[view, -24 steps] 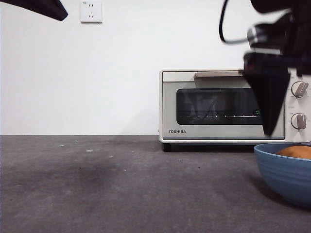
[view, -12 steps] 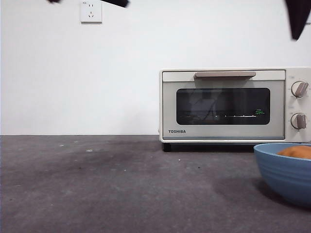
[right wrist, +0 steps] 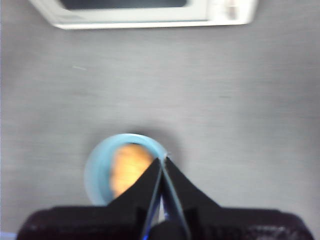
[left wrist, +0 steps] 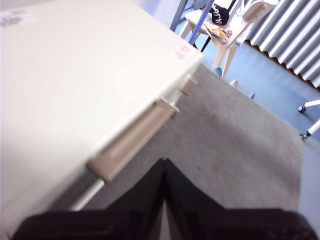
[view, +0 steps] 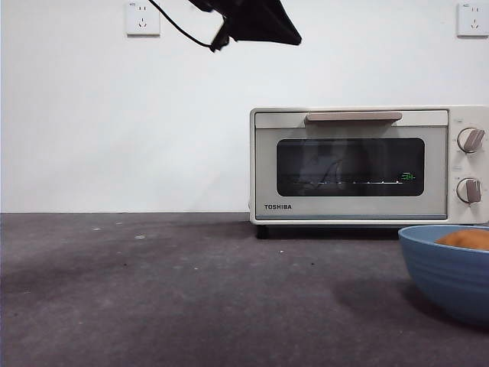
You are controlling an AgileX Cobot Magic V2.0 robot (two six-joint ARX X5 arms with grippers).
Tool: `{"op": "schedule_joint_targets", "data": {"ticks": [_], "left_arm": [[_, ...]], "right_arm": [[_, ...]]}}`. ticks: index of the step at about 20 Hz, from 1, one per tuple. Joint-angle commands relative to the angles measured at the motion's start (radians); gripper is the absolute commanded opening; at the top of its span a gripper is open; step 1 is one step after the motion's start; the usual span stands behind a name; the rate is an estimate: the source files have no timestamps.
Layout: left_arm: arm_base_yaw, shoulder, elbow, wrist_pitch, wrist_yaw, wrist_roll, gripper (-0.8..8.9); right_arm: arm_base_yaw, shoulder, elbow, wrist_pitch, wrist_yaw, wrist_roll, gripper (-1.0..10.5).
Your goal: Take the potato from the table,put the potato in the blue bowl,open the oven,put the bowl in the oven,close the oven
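The potato [view: 466, 239] already sits in the blue bowl [view: 447, 271], which rests on the table [view: 191, 298] in front of the oven [view: 367, 164] and toward its knob side, so I judge the step in hand is opening the door. My left gripper [left wrist: 164, 172] hangs high above the oven's top front edge with its jaws pressed together and nothing between them. The tan bar handle [left wrist: 134, 141] lies below and just ahead of my fingertips, its long axis running along the door's upper edge, level and parallel to the oven front. That is what the move turns on: I must come down in front of the handle, spread my jaws and close across the bar, then pull outward and down.

My right gripper [right wrist: 162, 175] is held high above the bowl, jaws together and empty, with the potato [right wrist: 127, 167] showing beneath it; it is farther from the handle, so the left arm is the nearer one for this. The door is shut. The bowl stands close before the oven's right part and may lie in the path of the swinging door. Wall sockets [view: 143, 18] are well clear.
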Motion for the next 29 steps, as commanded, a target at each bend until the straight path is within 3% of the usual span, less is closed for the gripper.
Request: {"op": "schedule_joint_targets", "data": {"ticks": [1,4,8,10,16,29], "left_arm": [[-0.006,0.075,0.062,0.003,-0.019,-0.002,-0.05],[-0.021,0.127,0.091,0.039,-0.093,0.077,-0.05],[-0.059,0.152,0.091,0.102,-0.245,0.289,-0.06],[-0.081,0.162,0.091,0.156,-0.276,0.358,-0.06],[-0.109,0.245,0.091,0.190,-0.339,0.411,-0.06],[-0.152,0.272,0.091,0.103,-0.365,0.388,-0.06]], "right_arm": [[-0.054,-0.013,-0.060,0.070,-0.161,-0.019,-0.1],[-0.076,-0.029,-0.180,0.162,-0.160,0.015,-0.1],[-0.076,-0.036,-0.346,0.229,-0.165,0.031,-0.1],[-0.076,-0.044,-0.406,0.282,-0.230,0.037,-0.1],[-0.076,-0.096,-0.441,0.316,-0.256,0.056,-0.1],[-0.076,-0.146,-0.441,0.291,-0.256,0.058,-0.1]]}}
